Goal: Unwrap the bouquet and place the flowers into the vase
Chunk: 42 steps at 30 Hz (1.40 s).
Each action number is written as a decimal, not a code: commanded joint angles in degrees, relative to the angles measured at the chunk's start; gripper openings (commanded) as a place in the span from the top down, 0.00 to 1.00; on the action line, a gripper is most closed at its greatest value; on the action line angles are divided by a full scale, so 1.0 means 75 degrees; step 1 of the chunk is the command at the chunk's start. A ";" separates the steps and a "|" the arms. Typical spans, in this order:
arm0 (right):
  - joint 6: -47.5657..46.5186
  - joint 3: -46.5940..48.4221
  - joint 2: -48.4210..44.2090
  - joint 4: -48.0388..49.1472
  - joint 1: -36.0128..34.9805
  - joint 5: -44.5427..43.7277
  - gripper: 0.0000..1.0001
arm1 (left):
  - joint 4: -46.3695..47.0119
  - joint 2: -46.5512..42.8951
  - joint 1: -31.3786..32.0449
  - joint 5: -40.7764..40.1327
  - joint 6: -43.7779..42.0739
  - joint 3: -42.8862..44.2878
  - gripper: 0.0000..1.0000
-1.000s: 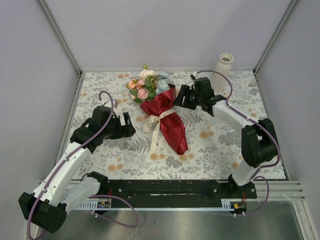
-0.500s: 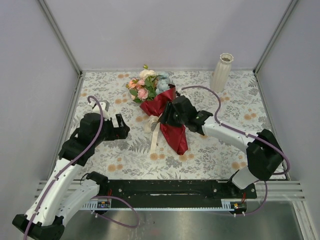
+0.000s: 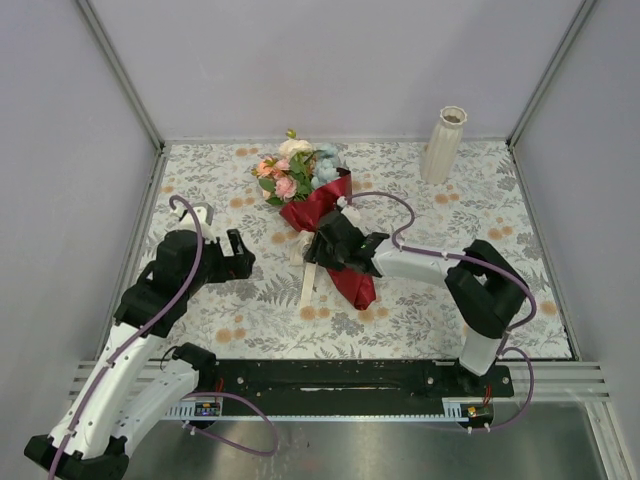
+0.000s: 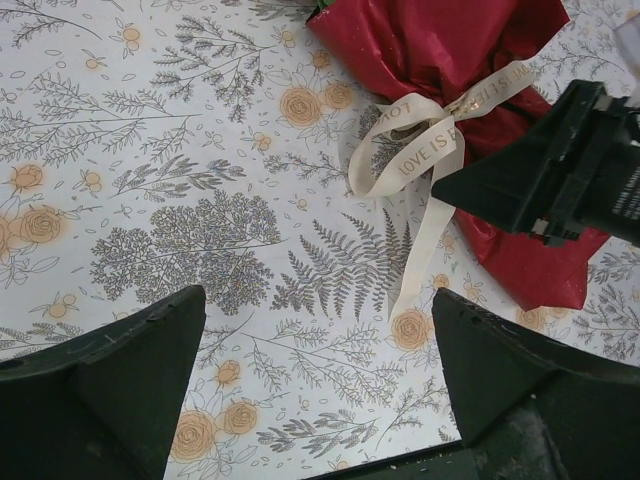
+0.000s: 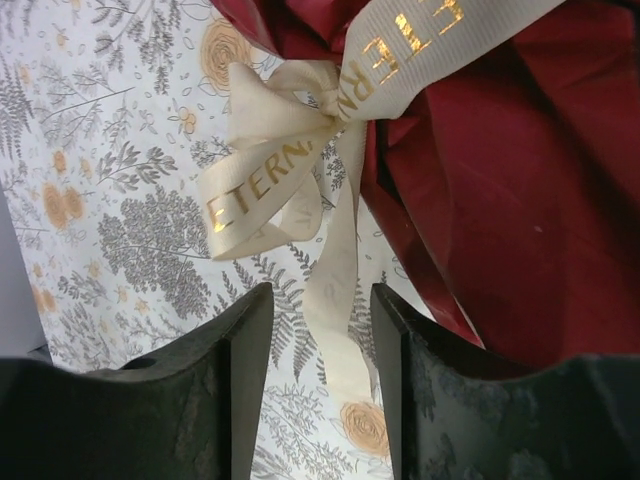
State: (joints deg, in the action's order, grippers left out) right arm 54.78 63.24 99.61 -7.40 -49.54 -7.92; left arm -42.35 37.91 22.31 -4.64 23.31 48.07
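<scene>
the bouquet (image 3: 352, 276) lies at the centre of the table (image 3: 450, 295), slanting from upper left to lower right, with the flowers (image 3: 297, 168) at its upper end, toward the back. the vase (image 3: 443, 145) stands upright at the upper right, well apart. the right gripper (image 3: 320, 250) is over the bouquet's tied middle, and a tail of the ribbon (image 5: 335, 270) runs between its fingers. the left gripper (image 3: 243, 262) sits left of the bouquet, apart from it.
</scene>
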 commanded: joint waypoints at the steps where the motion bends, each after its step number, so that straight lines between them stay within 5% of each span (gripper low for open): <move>1: 0.0324 0.0439 0.0557 0.0424 -0.0145 -0.0197 0.52 | 0.0314 -0.0145 0.0026 -0.0236 -0.0108 -0.0047 0.01; 5: 0.0313 0.0404 0.0535 0.0412 -0.0180 -0.0396 0.68 | 0.0314 -0.0145 0.0026 -0.0248 -0.0073 -0.0070 0.01; 8: 0.0044 0.0345 0.0149 0.0365 -0.0192 -0.0619 0.99 | 0.0326 -0.0063 0.0026 -0.0201 -0.0015 -0.0070 0.04; 18: -0.1561 0.1352 -0.0496 -0.0314 -0.0168 -0.0537 1.00 | 0.0455 0.0710 0.0014 0.1368 0.0700 -0.0175 0.09; 42: -0.3191 0.3883 -0.0895 -0.0994 0.0230 0.0483 1.00 | 0.0349 0.1824 -0.0033 0.0923 0.0666 0.0047 0.11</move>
State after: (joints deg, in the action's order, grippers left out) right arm 33.54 87.13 96.79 -15.22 -48.10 -5.30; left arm -41.23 51.00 22.33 2.37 29.43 47.64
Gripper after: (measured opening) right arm 0.019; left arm 0.887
